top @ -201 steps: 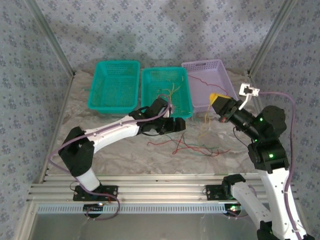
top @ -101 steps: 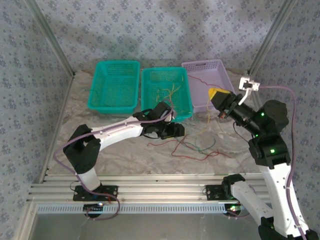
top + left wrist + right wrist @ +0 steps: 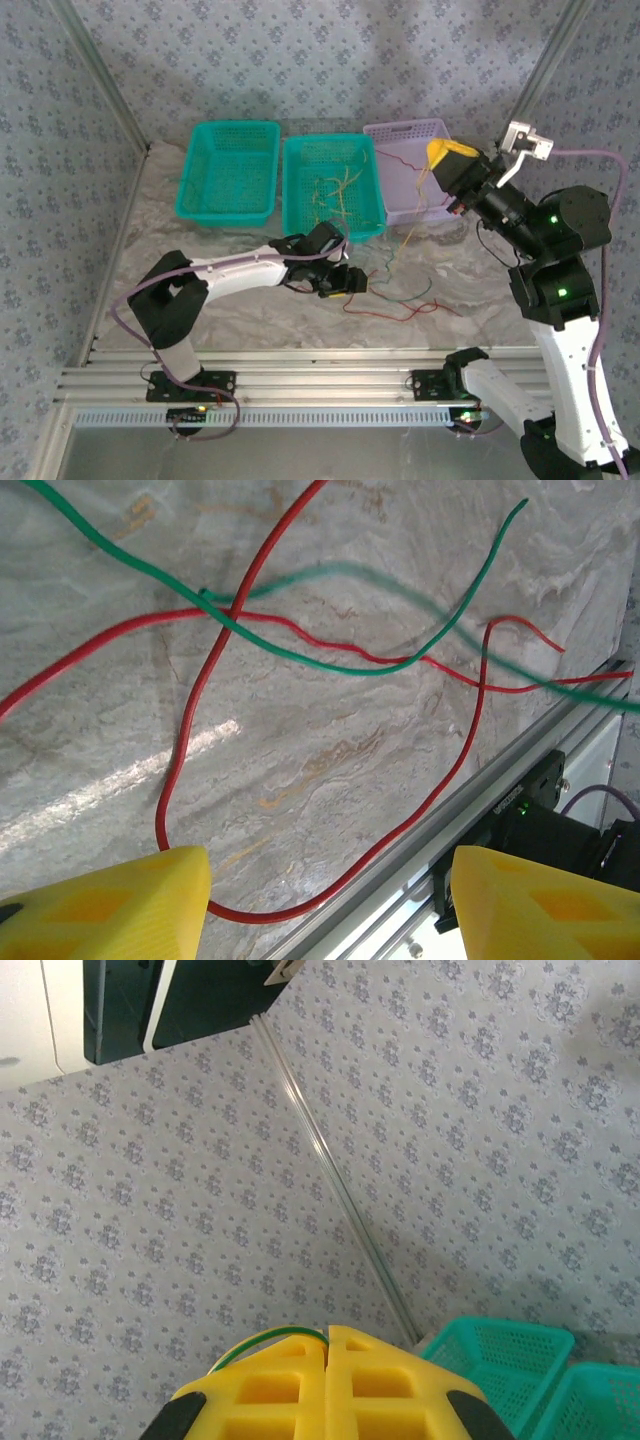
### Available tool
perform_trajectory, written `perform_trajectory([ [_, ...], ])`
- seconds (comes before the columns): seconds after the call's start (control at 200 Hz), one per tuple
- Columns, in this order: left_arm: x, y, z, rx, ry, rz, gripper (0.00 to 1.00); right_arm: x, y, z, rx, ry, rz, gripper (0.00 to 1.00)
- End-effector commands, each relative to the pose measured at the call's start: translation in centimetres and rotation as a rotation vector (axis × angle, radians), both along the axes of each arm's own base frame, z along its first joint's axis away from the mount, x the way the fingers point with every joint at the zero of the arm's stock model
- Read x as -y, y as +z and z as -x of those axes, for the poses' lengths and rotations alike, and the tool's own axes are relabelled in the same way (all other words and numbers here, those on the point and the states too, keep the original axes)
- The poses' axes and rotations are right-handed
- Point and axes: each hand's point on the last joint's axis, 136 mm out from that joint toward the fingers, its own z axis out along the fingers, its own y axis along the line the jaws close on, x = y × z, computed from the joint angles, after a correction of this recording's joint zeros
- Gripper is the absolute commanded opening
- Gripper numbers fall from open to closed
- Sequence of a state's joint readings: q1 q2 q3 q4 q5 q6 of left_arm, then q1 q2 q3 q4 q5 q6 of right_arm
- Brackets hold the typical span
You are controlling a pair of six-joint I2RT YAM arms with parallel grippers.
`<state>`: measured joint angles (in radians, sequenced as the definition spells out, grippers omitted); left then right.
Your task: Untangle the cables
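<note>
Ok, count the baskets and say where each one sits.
3, in a row at the far side: teal basket on the left, second teal basket in the middle holding thin cables, lilac basket on the right, partly behind the right fingers.

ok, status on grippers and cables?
Left gripper open, low over red cables on the table. Right gripper shut on green cable, up above purple basket. Red and green strands cross under left gripper.

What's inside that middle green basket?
A few thin yellow-orange cables lie loose on the floor of the middle basket. The near wall hides a strip of that floor, and anything finer among them is too small to tell.
</note>
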<state>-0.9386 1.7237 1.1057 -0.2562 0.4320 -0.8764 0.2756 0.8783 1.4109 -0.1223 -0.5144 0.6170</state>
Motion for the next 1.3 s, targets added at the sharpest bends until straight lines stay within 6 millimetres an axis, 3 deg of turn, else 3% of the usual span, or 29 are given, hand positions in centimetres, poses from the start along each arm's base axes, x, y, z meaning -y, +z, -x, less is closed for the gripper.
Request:
perform_trajectory([
  [0.0, 1.1, 0.2, 0.2, 0.007, -0.034, 0.035, 0.65, -0.1, 2.9, 0.8, 0.078, 0.009, -0.033, 0.00],
  [0.405, 0.8, -1.2, -0.3, 0.063, -0.075, -0.034, 0.64, -0.8, 7.4, 0.6, 0.073, 0.044, -0.080, 0.00],
  [0.714, 1.2, 0.7, -0.7, 0.139, -0.082, 0.038, 0.64, -2.3, 10.3, -1.1, 0.057, 0.077, -0.090, 0.00],
  [0.834, 0.1, 3.3, -1.4, 0.226, -0.066, 0.065, 0.65, -3.4, 8.9, -3.5, 0.023, 0.062, -0.045, 0.00],
  [0.954, -1.7, 6.7, -2.5, 0.321, -0.033, 0.085, 0.67, -4.8, 6.4, -7.2, -0.017, 0.041, 0.028, 0.00],
  [1.294, -9.6, 13.2, -4.6, 0.538, 0.096, 0.017, 0.75, -10.4, -1.9, -18.4, -0.191, 0.103, 0.145, 0.00],
])
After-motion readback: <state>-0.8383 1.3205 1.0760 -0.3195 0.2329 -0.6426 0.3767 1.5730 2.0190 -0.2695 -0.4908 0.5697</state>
